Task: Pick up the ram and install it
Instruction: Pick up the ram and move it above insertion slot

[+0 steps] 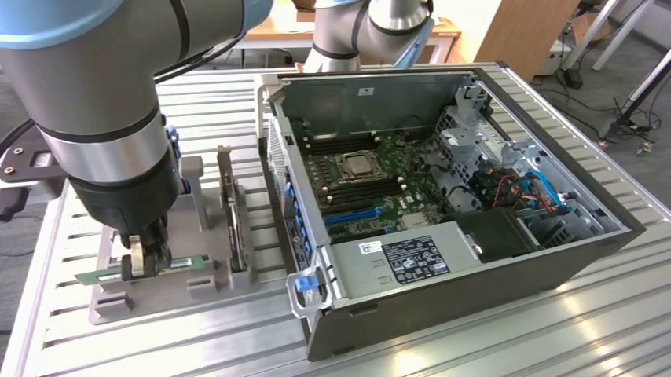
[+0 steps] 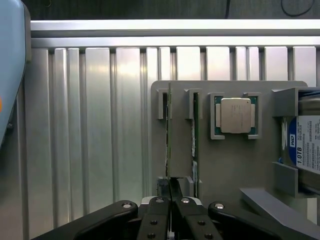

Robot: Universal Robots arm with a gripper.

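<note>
The ram (image 1: 191,262) is a thin green stick held on edge above the grey holder (image 1: 147,302), at the exterior view's left. My gripper (image 1: 144,265) reaches down over the stick's middle and is shut on it. In the wrist view the ram (image 2: 168,125) appears edge-on as a narrow line running away from my gripper (image 2: 171,186), whose black fingers (image 2: 163,188) pinch its middle. The stick is lifted out of the holder's slots.
A second thin stick (image 2: 195,125), a square silver processor (image 2: 235,115) and a hard drive (image 2: 306,145) share the holder. A dark card (image 1: 229,208) stands upright beside my gripper. The open computer case (image 1: 587,259) with its motherboard (image 1: 367,177) lies at the exterior view's right on the slatted metal table (image 1: 504,345).
</note>
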